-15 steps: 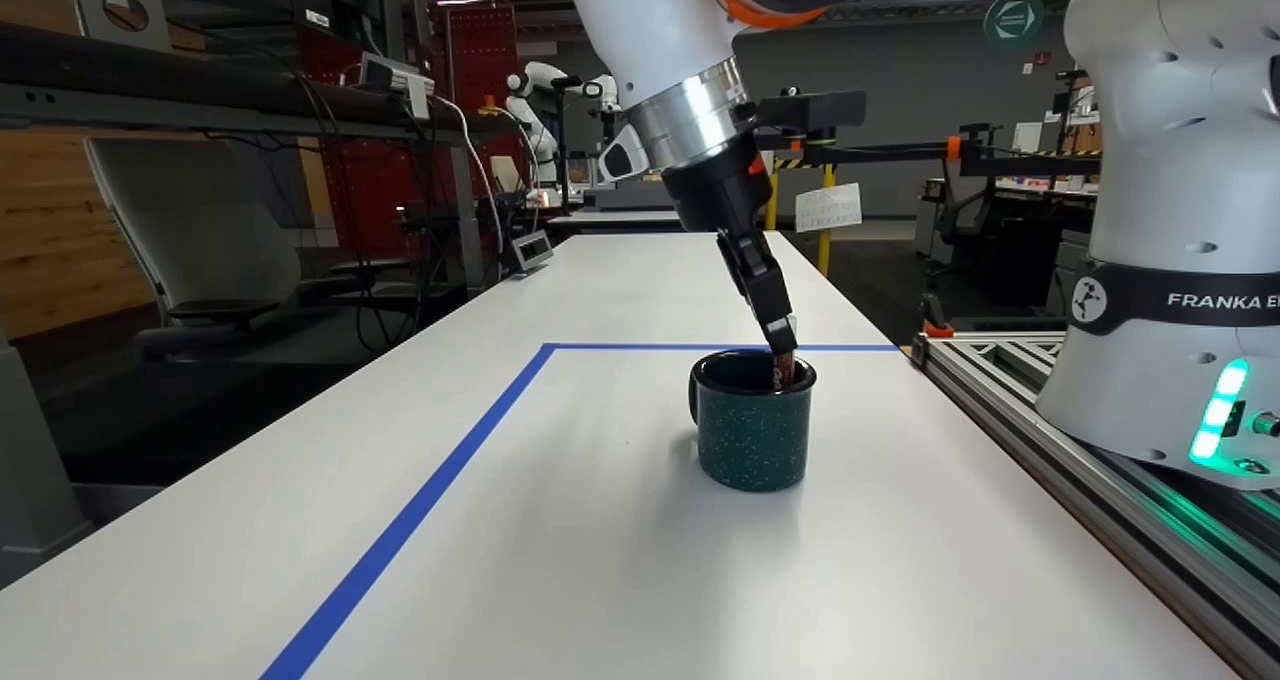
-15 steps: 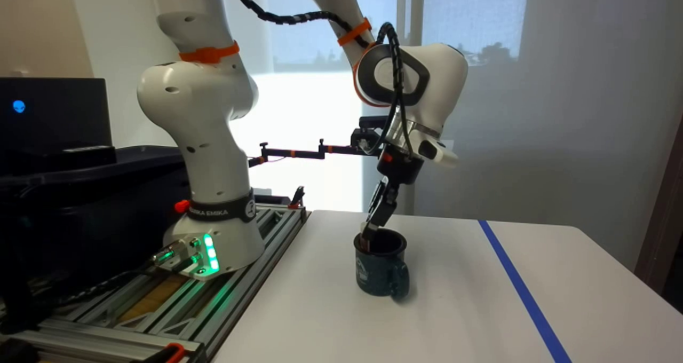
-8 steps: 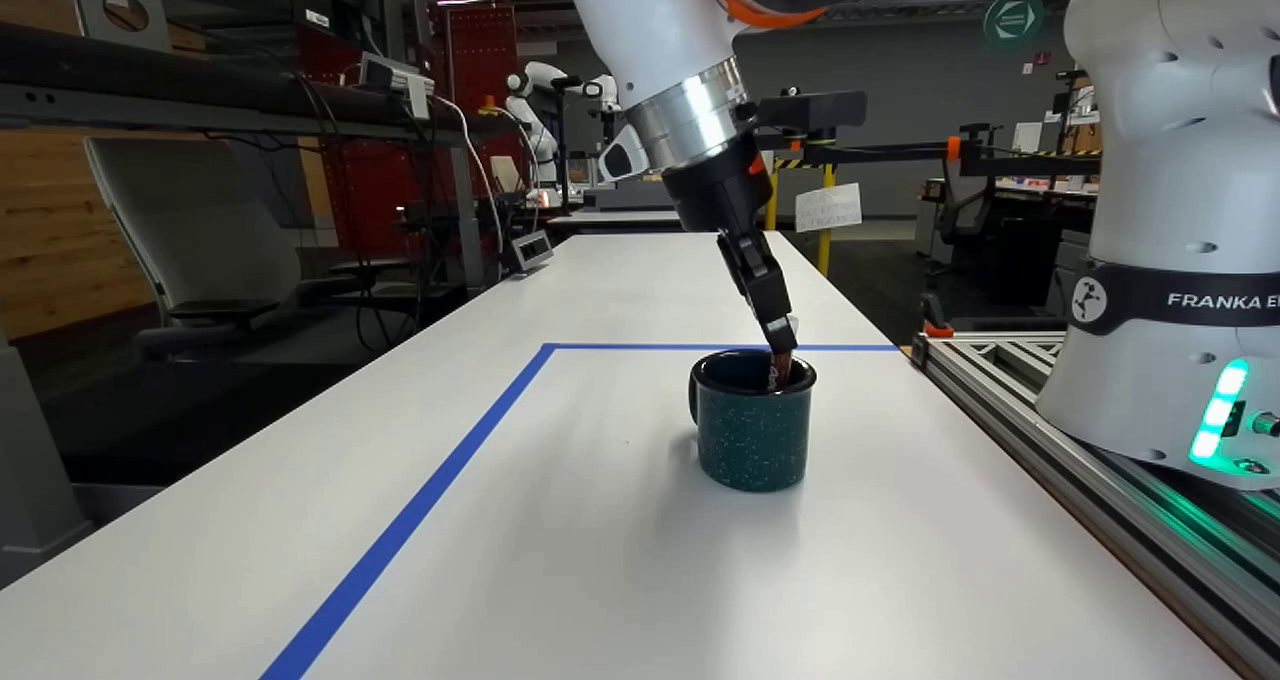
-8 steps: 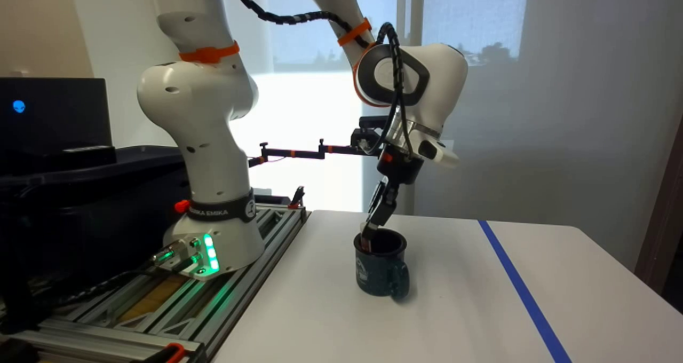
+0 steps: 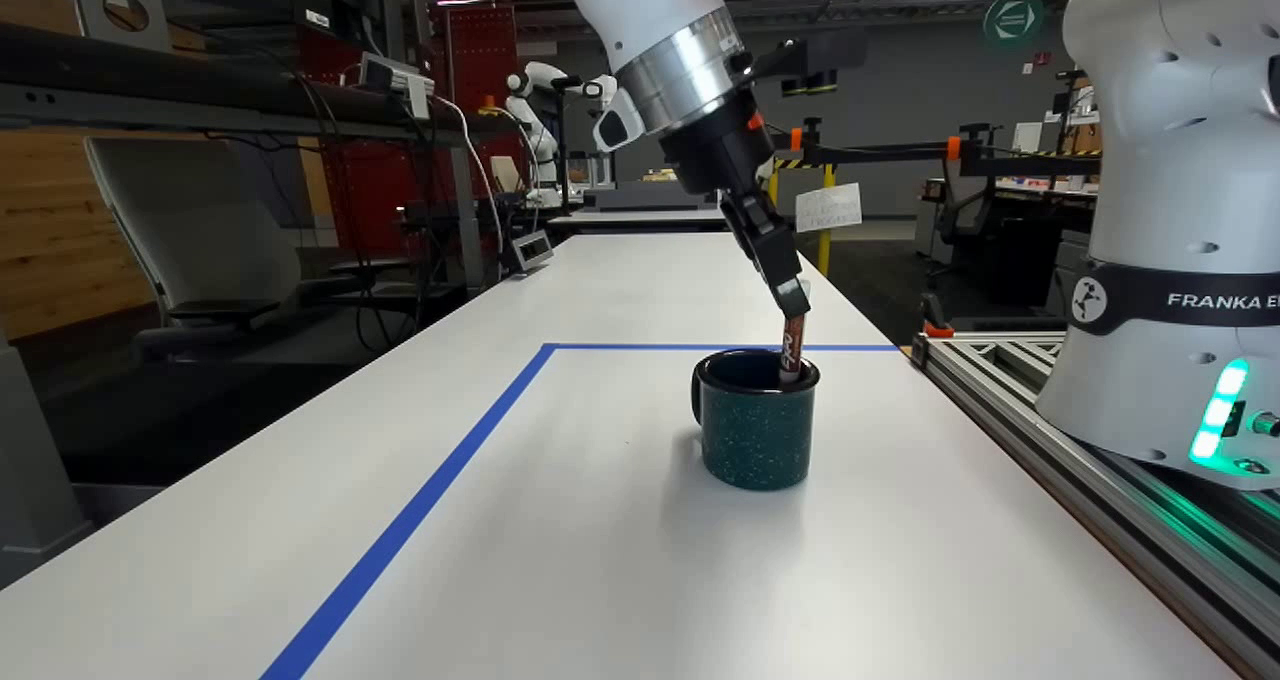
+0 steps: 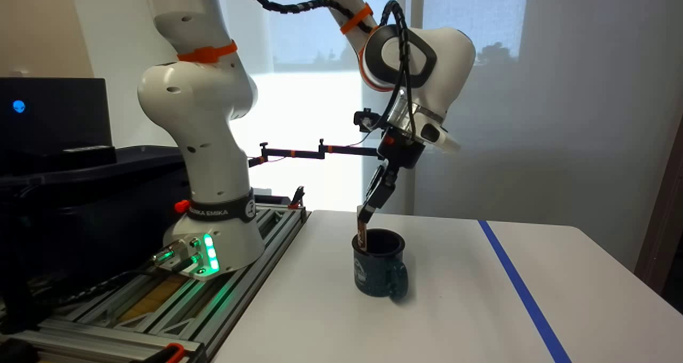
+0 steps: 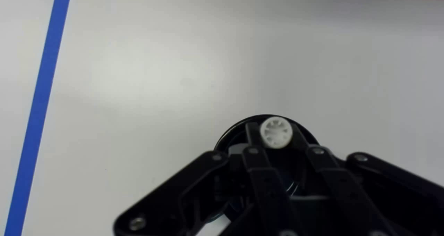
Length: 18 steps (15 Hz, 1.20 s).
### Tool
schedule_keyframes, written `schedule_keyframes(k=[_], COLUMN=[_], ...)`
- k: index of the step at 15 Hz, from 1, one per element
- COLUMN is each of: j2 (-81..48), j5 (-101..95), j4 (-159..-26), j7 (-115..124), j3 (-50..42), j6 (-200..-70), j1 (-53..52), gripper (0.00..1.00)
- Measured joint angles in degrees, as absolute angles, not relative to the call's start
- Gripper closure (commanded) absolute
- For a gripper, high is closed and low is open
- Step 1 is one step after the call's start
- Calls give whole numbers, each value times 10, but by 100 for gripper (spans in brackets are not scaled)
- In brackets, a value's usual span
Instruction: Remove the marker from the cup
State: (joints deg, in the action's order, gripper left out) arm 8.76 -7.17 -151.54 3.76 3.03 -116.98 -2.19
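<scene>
The dark teal-green cup [image 5: 757, 438] [image 6: 380, 275] stands upright on the white table in both exterior views, its handle turned away from the robot base. My gripper [image 5: 793, 306] is above the cup's base-side rim and is shut on the reddish-brown marker [image 5: 791, 346]. The marker is nearly upright, its lower end inside the cup; it also shows in an exterior view [image 6: 362, 235]. I cannot tell exactly how far that end sits below the rim. In the wrist view, the marker's white round end [image 7: 276, 132] is between both fingertips, with the cup's dark rim [image 7: 234, 132] behind.
A blue tape line [image 5: 450, 470] runs along and across the white table [image 5: 560, 560]. The robot base [image 5: 1170, 360] and its metal rail [image 5: 1060, 460] border the table on one side. A small grey device [image 5: 532, 250] sits at the far table edge.
My gripper has risen with the marker in it, so much more of the marker shows above the rim. The cup has shifted very slightly toward the robot base.
</scene>
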Motion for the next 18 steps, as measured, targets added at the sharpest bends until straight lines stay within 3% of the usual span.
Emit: schedule_keyframes(k=[9,18], j2=[189,197], j5=[-79,-132], j4=[-1469,-1514], j7=[38,72], j3=[20,3], j6=[-1100,-1307], j1=[-11,46], gripper=[95,95])
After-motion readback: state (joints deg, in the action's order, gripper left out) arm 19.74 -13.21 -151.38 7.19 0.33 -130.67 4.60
